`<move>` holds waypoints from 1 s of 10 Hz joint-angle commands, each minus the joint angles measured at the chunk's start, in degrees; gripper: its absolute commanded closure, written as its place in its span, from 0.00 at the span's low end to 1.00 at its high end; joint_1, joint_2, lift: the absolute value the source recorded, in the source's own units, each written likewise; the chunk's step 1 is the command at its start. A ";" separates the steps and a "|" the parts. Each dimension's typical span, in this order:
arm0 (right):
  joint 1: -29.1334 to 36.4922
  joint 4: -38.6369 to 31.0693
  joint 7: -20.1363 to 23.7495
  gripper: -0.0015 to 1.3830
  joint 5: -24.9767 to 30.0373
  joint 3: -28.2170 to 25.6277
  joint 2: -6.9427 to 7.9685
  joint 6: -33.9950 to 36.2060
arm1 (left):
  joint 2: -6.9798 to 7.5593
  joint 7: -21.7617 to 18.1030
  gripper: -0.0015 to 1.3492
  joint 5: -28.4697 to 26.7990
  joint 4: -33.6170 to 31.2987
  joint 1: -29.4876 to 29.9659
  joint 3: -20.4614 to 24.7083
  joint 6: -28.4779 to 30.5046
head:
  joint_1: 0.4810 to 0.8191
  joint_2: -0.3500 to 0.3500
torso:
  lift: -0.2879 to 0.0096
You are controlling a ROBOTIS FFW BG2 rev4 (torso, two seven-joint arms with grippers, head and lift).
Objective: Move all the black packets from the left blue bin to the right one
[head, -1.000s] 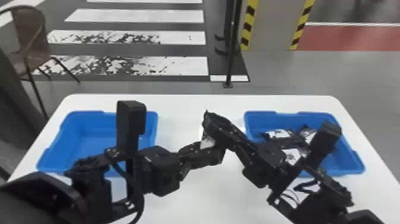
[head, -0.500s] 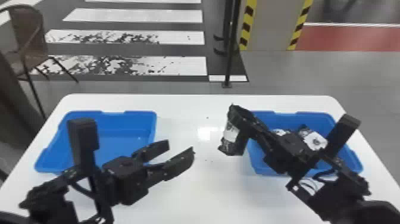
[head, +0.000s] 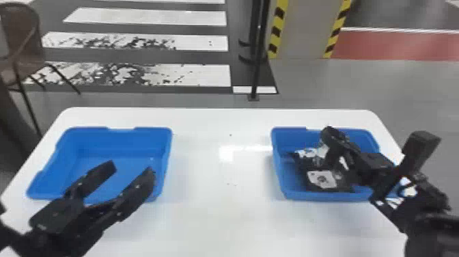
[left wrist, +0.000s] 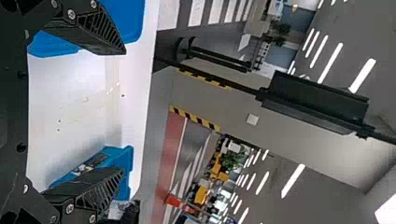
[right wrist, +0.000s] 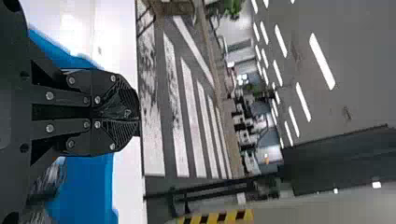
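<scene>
In the head view my right gripper (head: 329,131) is over the right blue bin (head: 283,194), with a black packet (head: 333,157) hanging from its fingertips. Other black packets with white labels (head: 321,179) lie in that bin below. The right wrist view has the right gripper (right wrist: 135,113) closed on a dark bit of the packet (right wrist: 114,111). My left gripper (head: 131,165) stands open over the front of the left blue bin (head: 167,164), nothing between its fingers; no packets are visible in that bin. The left gripper (left wrist: 123,112) also appears spread apart in its wrist view.
Both bins stand on a white table (head: 218,212), with a bare stretch between them. Behind the table are a chair (head: 24,44) at the left and a black pole (head: 258,68) near the middle.
The grippers, together at the middle a second ago, have parted. The right one carried the packet rightward over the right bin; the left opened and drew back left over the left bin.
</scene>
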 commanded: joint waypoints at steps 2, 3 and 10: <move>-0.72 6.45 -1.73 0.27 1.72 -4.03 -1.45 -0.49 | -2.94 0.41 0.12 1.35 -1.50 6.95 2.79 -8.81 | 0.63 0.28 | 0.50; 0.96 4.20 -2.26 0.05 4.46 -4.71 -2.07 -1.61 | -2.94 0.41 0.12 1.35 -1.64 7.65 3.48 -11.34 | 0.63 0.26 | 0.50; 40.90 -39.39 -9.38 0.13 11.66 -3.45 8.30 -13.57 | -2.94 3.84 0.12 -10.99 1.03 17.21 11.47 -28.21 | 0.63 0.51 | 0.50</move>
